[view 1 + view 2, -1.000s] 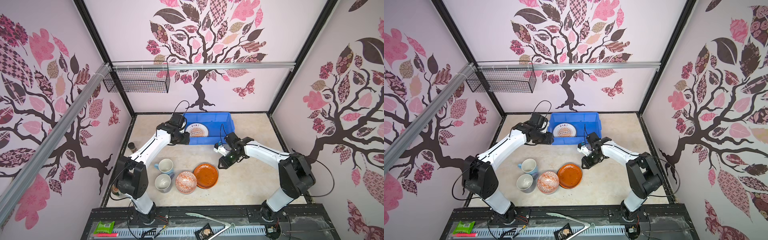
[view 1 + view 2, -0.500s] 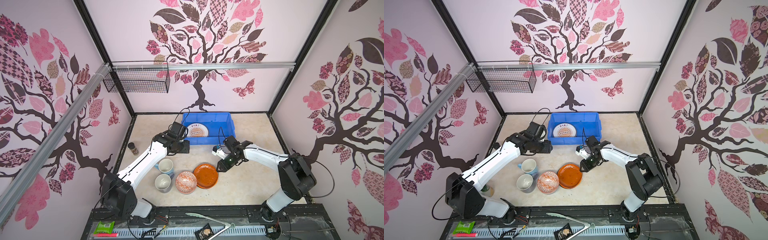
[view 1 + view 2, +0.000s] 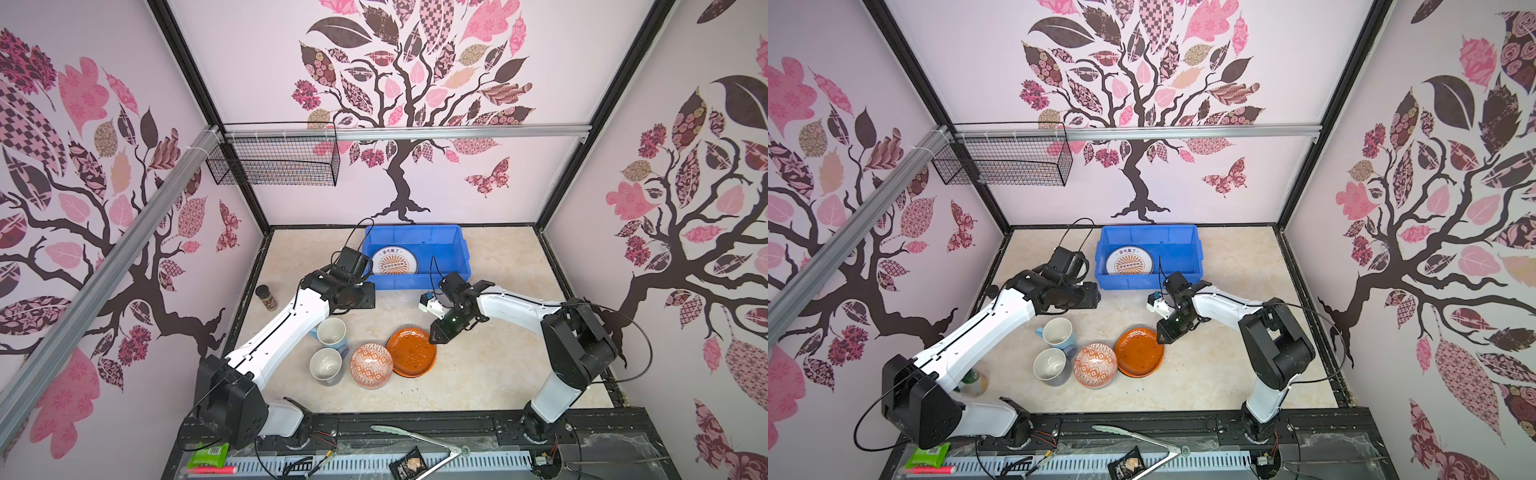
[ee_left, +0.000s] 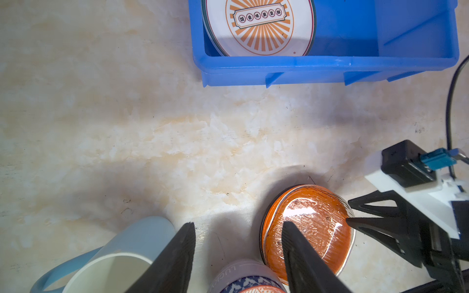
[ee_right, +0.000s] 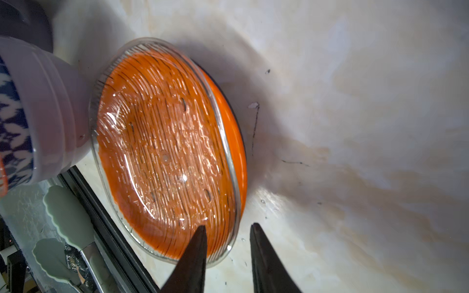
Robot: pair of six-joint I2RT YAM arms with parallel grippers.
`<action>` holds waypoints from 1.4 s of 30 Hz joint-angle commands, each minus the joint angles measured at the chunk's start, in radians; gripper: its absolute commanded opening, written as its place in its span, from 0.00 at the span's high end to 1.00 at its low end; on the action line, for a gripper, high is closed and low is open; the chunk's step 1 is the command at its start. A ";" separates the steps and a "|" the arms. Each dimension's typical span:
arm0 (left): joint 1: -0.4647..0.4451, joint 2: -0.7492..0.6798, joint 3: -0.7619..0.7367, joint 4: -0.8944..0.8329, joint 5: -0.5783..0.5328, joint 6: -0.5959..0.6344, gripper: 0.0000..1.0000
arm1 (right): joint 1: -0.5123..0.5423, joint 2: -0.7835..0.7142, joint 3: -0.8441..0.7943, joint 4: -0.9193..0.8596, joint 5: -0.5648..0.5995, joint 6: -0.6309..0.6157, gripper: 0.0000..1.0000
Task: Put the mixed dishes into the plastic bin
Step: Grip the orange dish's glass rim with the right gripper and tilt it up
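Your right hand (image 5: 227,228) straddles the rim of the clear glass plate on the orange one (image 5: 165,142) — fingers apart, nothing clamped yet. In both top views the plate lies lower centre, the plastic bin (image 3: 415,280) above it in frame; left hand (image 4: 238,224) farther, fingers apart, empty.

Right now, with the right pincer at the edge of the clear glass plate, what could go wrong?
1. The right pincer straddles the rim of the clear glass plate lying on the orange plate; that thin, slick edge could slip, or the two plates could part mid-lift.
2. The patterned bowl sits right beside that stack, so tilting the plates may shove it.
3. The left pincer hangs open nearby; the arms could clash on the way to the blue bin.
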 commanded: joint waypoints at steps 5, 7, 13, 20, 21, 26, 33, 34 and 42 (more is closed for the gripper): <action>0.000 0.006 -0.030 0.021 -0.023 0.002 0.41 | 0.004 0.041 0.044 -0.028 0.032 0.000 0.76; -0.001 0.014 -0.024 0.023 -0.022 0.005 0.41 | 0.003 0.047 0.052 -0.030 0.037 -0.003 0.79; 0.000 0.035 -0.011 0.023 -0.023 0.012 0.41 | 0.003 0.056 0.065 -0.031 0.042 -0.007 0.90; 0.000 0.058 0.016 0.021 -0.029 0.021 0.41 | -0.009 0.049 0.078 -0.033 0.080 -0.014 0.96; 0.000 0.062 0.020 0.021 -0.030 0.024 0.41 | -0.018 0.047 0.085 -0.037 0.082 -0.016 0.96; 0.000 0.083 0.040 0.022 -0.029 0.032 0.42 | -0.066 0.045 0.127 -0.069 0.077 -0.032 0.96; 0.000 0.120 0.085 0.019 -0.027 0.055 0.42 | -0.111 0.044 0.199 -0.115 0.066 -0.046 0.98; 0.000 0.124 0.091 0.018 -0.028 0.057 0.42 | -0.114 0.043 0.205 -0.121 0.061 -0.049 0.99; 0.015 0.154 0.137 0.013 -0.018 0.080 0.42 | -0.126 0.042 0.284 -0.185 -0.021 -0.063 1.00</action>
